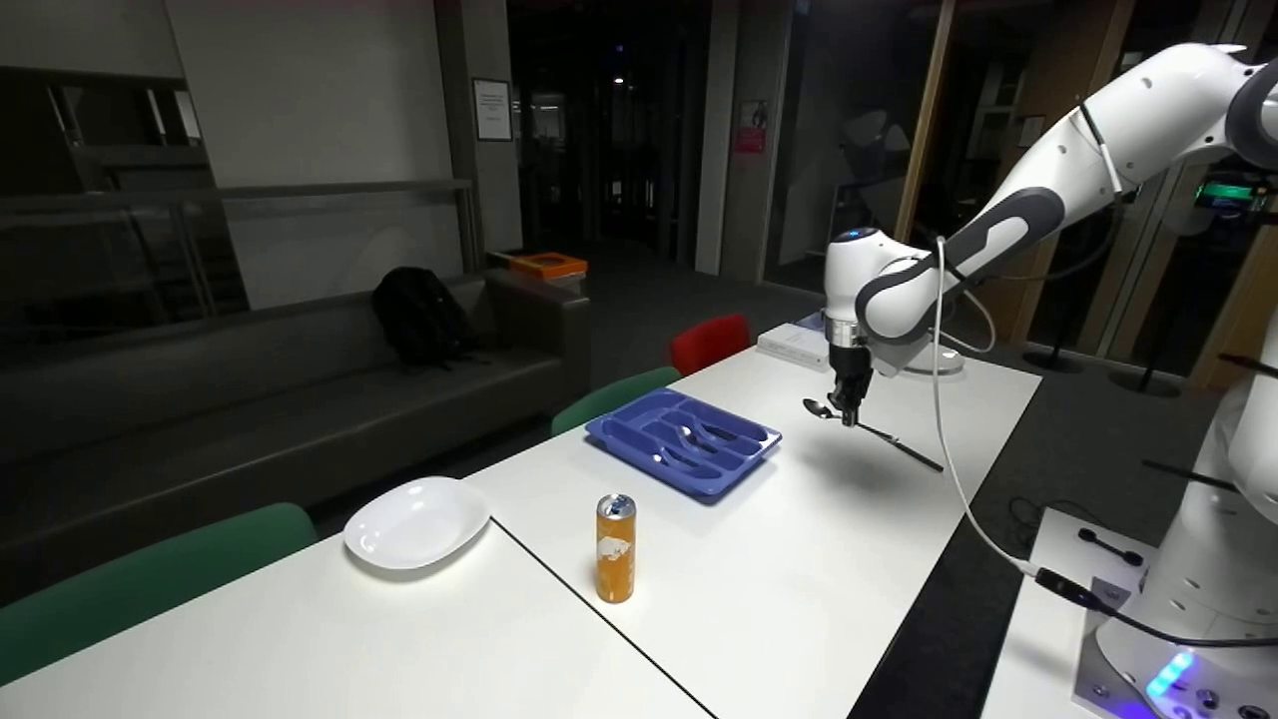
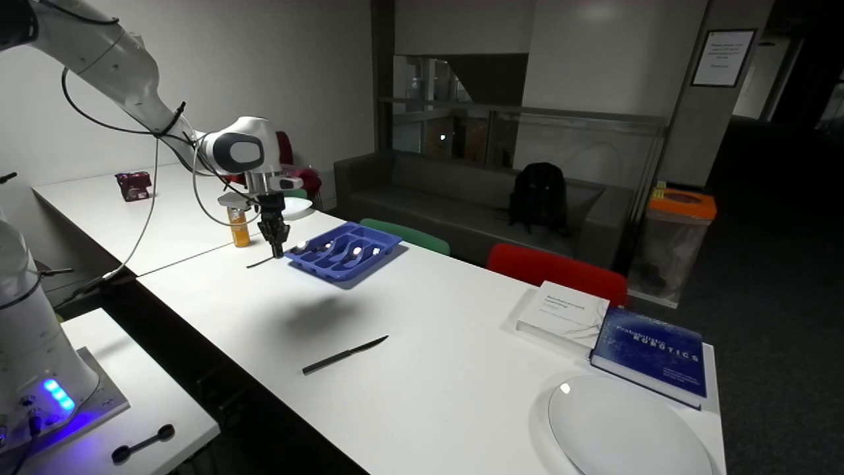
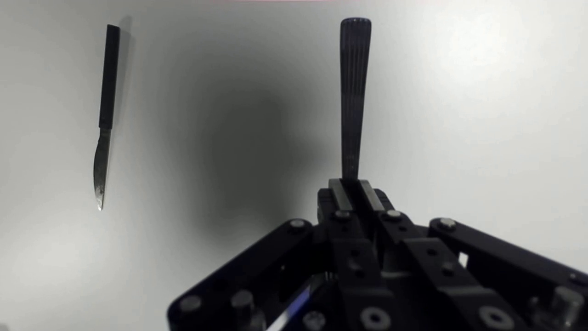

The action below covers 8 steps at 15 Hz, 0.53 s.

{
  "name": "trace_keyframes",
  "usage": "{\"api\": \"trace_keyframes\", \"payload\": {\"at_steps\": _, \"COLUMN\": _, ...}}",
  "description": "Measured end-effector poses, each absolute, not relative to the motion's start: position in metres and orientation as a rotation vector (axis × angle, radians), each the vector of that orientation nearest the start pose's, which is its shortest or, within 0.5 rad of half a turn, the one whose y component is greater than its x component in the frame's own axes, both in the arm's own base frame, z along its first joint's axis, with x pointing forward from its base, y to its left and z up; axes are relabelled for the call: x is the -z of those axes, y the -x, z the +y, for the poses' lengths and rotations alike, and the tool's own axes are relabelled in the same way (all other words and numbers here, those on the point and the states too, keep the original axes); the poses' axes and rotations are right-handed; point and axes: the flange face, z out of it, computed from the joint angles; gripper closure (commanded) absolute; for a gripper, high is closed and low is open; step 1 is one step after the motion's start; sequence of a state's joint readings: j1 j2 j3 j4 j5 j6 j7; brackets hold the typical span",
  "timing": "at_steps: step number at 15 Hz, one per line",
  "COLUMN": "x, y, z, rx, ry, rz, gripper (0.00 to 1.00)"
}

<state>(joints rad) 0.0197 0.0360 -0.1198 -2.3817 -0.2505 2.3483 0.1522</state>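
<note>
Fingers [image 3: 340,196] of the gripper [image 3: 351,189] stood almost together, and they pinched the spoon [image 3: 353,87] by its dark, ribbed handle [image 3: 352,110]; only the thickness of this thin handle lay between them. The spoon was in the air above the white table [image 3: 482,151], on which a soft, wide shadow [image 3: 257,151] fell. The wrist view showed the handle pointing away from the fingers, but it did not show the bowl [image 1: 816,407] of the spoon, which was visible in an exterior view just beside the gripper. In the wrist view the knife [image 3: 106,120] was not in line with the handle. The wrist view and an exterior view [image 2: 346,354] both showed this knife completely, flat on the table and apart from the spoon.

In both exterior views the blue cutlery tray [image 1: 744,469] stood on the table with several pieces of cutlery [image 1: 689,433] in its compartments. The orange can [image 1: 616,549] and the white dish [image 1: 417,521] could be seen whole in an exterior view. Also in an exterior view, the round white plate [image 2: 626,432] and the blue book [image 2: 649,356], with "Probabilistic Robotics" on its cover, were clearly shown near the white book [image 2: 566,313]; only there a dark red packet [image 2: 134,186] was visible, farther back.
</note>
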Motion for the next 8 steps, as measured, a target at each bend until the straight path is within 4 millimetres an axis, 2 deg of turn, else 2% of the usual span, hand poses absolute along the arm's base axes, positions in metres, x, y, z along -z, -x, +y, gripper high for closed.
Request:
{"api": "trace_keyframes", "payload": {"at_steps": 2, "x": -0.3000, "y": -0.4878, "z": -0.0531, "rx": -0.109, "ry": 3.316, "rz": 0.117, "gripper": 0.92}}
{"api": "trace_keyframes", "payload": {"at_steps": 3, "x": -0.3000, "y": -0.4878, "z": -0.0532, "rx": -0.108, "ry": 3.316, "rz": 0.117, "gripper": 0.98}}
{"api": "trace_keyframes", "payload": {"at_steps": 8, "x": -0.2997, "y": -0.4927, "z": -0.0465, "rx": -0.071, "ry": 3.316, "rz": 0.091, "gripper": 0.98}}
